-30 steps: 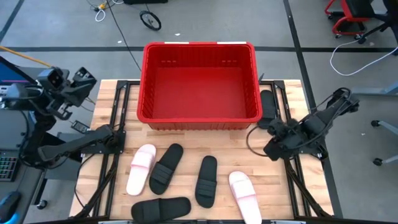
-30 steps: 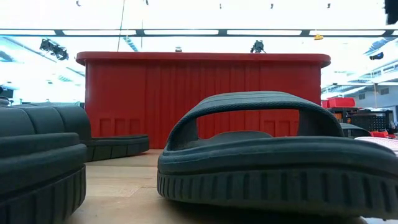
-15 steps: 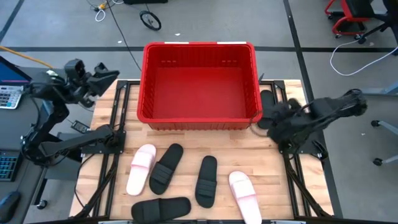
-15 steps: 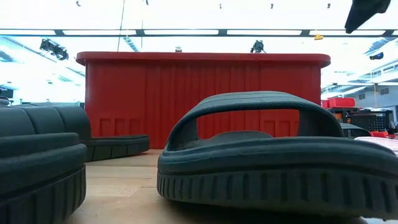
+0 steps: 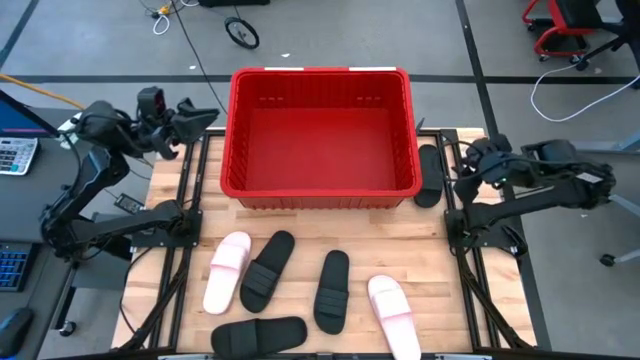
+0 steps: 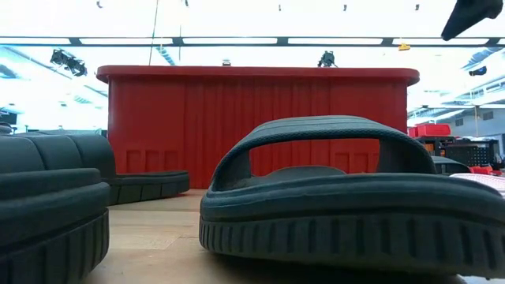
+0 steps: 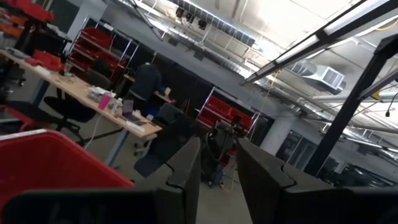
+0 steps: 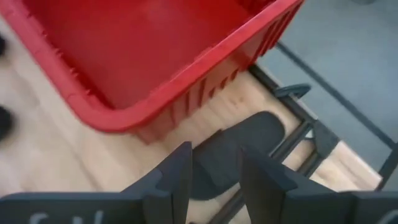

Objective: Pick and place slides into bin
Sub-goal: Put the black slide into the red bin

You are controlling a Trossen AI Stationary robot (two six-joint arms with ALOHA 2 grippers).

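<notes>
The red bin (image 5: pixel 320 185) stands at the table's far middle. One black slide (image 5: pixel 430 172) lies flat beside the bin's right wall. My right gripper (image 5: pixel 460 170) hovers over this slide (image 8: pixel 252 140), open, with nothing between its fingers (image 8: pixel 180 171). On the near half of the table lie two pink slides (image 5: pixel 227 270) (image 5: pixel 392 310) and three black slides (image 5: pixel 268 268) (image 5: pixel 333 290) (image 5: pixel 258 335), soles down. My left gripper (image 5: pixel 203 117) is raised by the bin's far left corner and points slightly upward into the room; it is open (image 7: pixel 217 171) and holds nothing.
Black metal frame rails (image 5: pixel 185 215) (image 5: pixel 470 230) run along both sides of the wooden tabletop. In the low view a black slide (image 6: pixel 347 197) fills the foreground in front of the bin (image 6: pixel 260 126). A person sits at a desk (image 7: pixel 149 84) far off in the room.
My left gripper has moved toward the table's right, up to the bin's far left corner. My right gripper has swung from the table's right middle toward the far edge and now stands over the black slide beside the bin. No slide has moved.
</notes>
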